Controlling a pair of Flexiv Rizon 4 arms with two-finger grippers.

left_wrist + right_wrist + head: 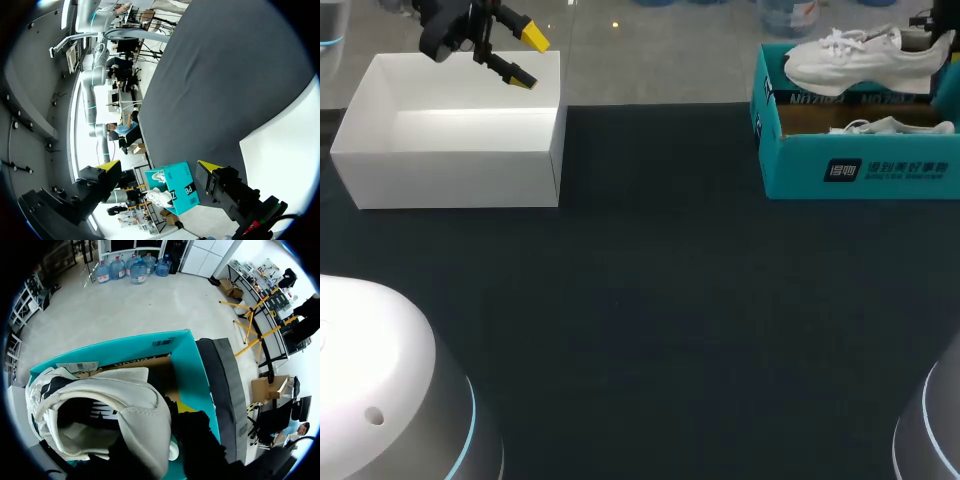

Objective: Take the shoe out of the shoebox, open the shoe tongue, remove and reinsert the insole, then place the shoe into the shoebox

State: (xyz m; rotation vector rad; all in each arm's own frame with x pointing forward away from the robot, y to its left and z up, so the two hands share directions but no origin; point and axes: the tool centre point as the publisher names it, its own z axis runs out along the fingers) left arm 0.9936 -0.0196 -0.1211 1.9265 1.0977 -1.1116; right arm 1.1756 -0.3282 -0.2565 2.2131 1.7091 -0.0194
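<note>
A white shoe (855, 55) hangs over the open teal shoebox (860, 168) at the far right of the table. My right gripper (938, 42) holds it by the heel end. In the right wrist view the fingers (200, 440) clamp the shoe's (100, 410) heel collar, with the shoebox (150, 347) beneath. A second white shoe (892, 127) lies inside the box. My left gripper (528, 58) is open and empty, hovering above the back of a white box (450, 150) at the far left. From the left gripper (159, 167) the shoebox (176, 187) shows far across the table.
The white open box (285, 150) stands at the back left of the dark table (650, 300). The two grey arm bases (380, 390) sit at the near corners.
</note>
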